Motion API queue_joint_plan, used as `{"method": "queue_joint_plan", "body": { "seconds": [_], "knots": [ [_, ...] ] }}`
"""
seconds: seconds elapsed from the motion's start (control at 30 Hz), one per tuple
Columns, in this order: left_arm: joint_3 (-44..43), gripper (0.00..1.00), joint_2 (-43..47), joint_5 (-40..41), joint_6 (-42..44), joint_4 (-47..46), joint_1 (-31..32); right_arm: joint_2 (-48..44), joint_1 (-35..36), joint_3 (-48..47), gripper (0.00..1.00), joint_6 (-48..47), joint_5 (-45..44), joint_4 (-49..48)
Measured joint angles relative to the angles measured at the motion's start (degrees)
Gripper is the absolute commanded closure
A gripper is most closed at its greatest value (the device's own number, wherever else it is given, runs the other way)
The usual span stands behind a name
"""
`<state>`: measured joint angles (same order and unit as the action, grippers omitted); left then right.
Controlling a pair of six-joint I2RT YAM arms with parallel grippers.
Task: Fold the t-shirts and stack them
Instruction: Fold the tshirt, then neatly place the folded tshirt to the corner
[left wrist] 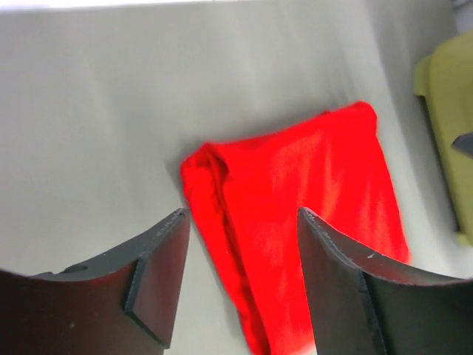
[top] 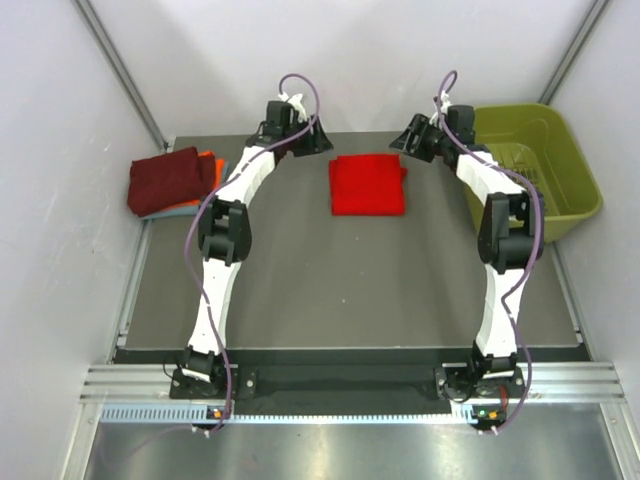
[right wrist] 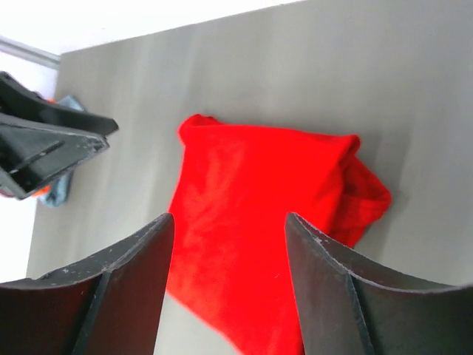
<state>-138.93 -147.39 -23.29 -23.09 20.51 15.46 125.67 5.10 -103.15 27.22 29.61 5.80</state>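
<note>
Jaws wide and empty, the left gripper (left wrist: 244, 214) and right gripper (right wrist: 229, 218) flank the folded red t-shirt (top: 368, 185) near the table's (top: 330, 290) far edge; best pinched at both sides, carried level to the stack (top: 165, 180) at the far left corner.

Your stock: left arm (top: 212, 300) and right arm (top: 490, 310), white shells, black joints; purple cables (top: 313, 88) at wrists; dark grey wedge fingers (left wrist: 159, 274).

shirt (top: 367, 185) ctr, stack (top: 172, 182) left, basket (top: 540, 165) right
</note>
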Motion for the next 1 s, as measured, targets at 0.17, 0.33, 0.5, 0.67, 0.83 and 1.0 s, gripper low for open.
{"method": "queue_joint_plan", "body": {
  "seconds": [0.17, 0.33, 0.5, 0.67, 0.83, 1.0],
  "knots": [
    [10.45, 0.4, 5.92, -6.6, -2.49, 0.52, -2.97, -4.63, 0.04, 3.15, 0.39, 0.46, 1.05, -0.9],
    [20.55, 0.39, 6.62, -12.15, -6.12, 0.42, -4.96, -4.61, 0.61, 7.23, 0.39, 1.07, 1.81, -1.64],
    [22.36, 0.39, 4.85, -15.63, -9.29, -0.26, -4.26, -1.4, 1.81, 9.05, 0.39, 1.38, 2.16, -1.03],
    [19.85, 0.38, 2.47, -17.77, -11.5, -1.88, -2.91, 1.25, 2.58, 9.03, 0.39, 1.36, 2.14, -0.33],
    [16.92, 0.38, 0.11, -18.69, -12.85, -3.5, -1.75, 1.7, 3.06, 9.03, 0.39, 1.33, 2.12, -0.24],
    [13.62, 0.39, -2.84, -20.22, -14.34, -6.14, -0.79, 1.88, 3.58, 9.05, 0.39, 1.31, 1.95, -0.24]
  ]
}}
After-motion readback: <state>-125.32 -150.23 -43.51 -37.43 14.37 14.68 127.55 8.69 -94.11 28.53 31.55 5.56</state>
